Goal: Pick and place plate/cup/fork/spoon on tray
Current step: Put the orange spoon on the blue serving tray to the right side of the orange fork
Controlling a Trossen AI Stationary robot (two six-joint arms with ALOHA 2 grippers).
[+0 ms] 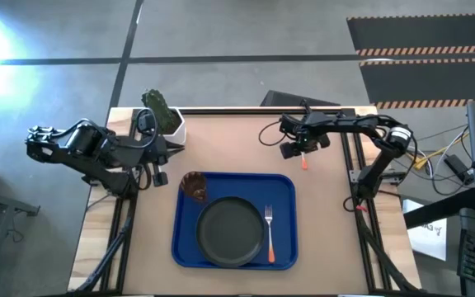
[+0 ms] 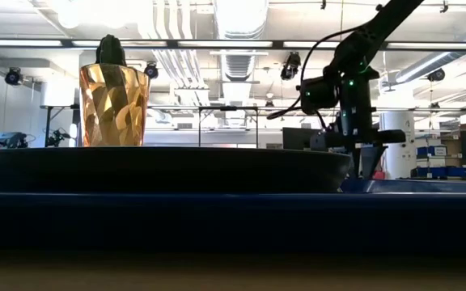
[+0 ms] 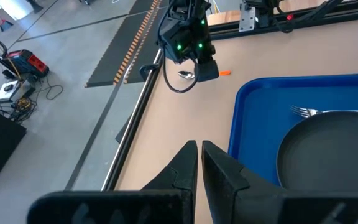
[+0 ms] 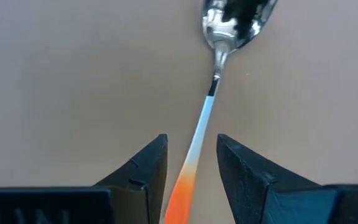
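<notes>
three items sit on your tray (image 1: 188, 247): plate (image 1: 230, 232), cup (image 1: 194, 186), fork (image 1: 269, 231). spoon (image 4: 216, 81) on table beyond tray; right gripper (image 4: 192, 163) parted astride its handle, gripping nothing. left gripper (image 3: 199, 155) near-closed, empty, beside tray.

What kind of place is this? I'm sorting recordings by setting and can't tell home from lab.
Most likely a robotics lab or workshop, not a home. The low view shows exposed ceiling ducts and shelves with blue bins; the high view shows a concrete floor with hazard-striped mats around the table.
</notes>
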